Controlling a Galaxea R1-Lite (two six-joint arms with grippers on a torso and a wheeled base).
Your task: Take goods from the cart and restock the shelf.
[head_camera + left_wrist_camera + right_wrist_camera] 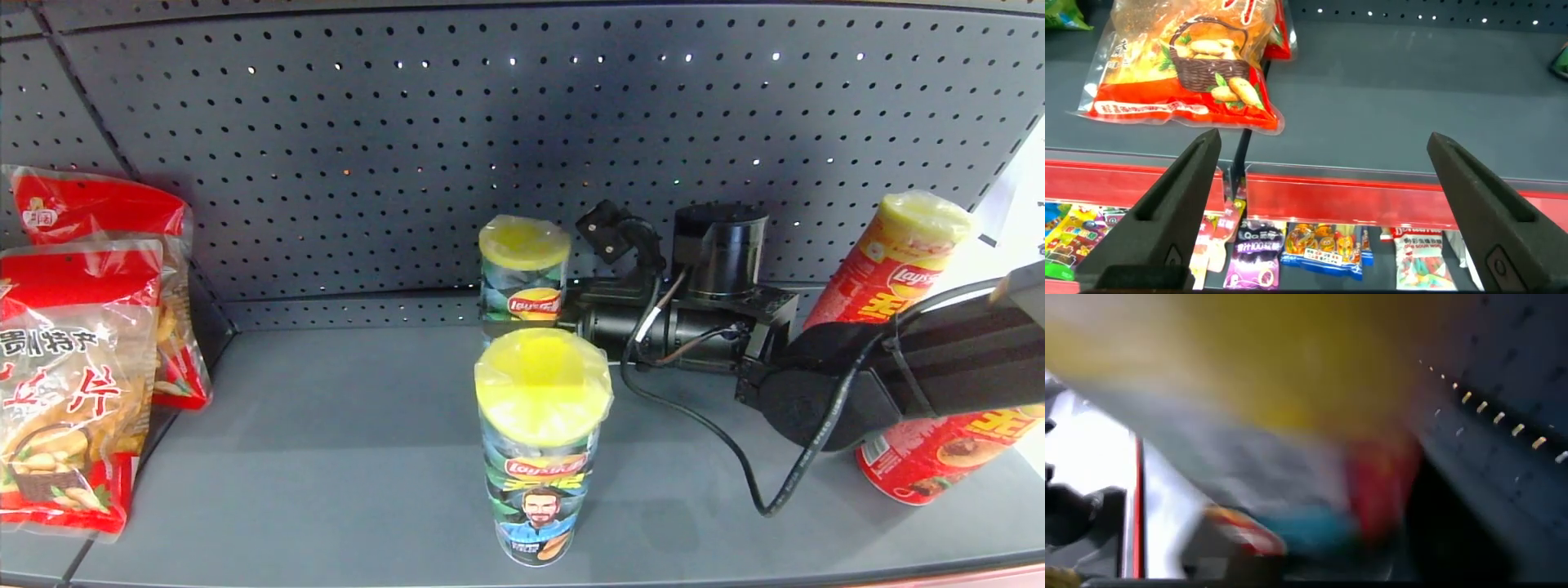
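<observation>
1. Because the rear chip can (522, 269) stands upright close to the perforated back panel (367, 163), directly behind the front chip can (543, 441), the two appear set as one front-to-back row on the grey shelf deck (326, 425).
2. At the rear chip can's right side sits the right gripper (581, 317), its arm lying across from the right end of the shelf. Whether it is clamped on the can or clear of it cannot be told.
3. Facing the red shelf lip (1372, 184), the left gripper (1324, 143) is spread wide and carries nothing. It is judged to be held clear of the working arm.
4. Both cans are rigid cylinders with glossy printed wraps. Each has a yellow lid under crinkled clear film. A firm grip on the side wall should suit them.
5. One red chip can (898, 261) leans at the right end. A second red can (931, 461) lies lower, partly covered by the arm.
6. Glossy snack bags (73, 367) of soft film lean at the left end and would deform under pressure.
</observation>
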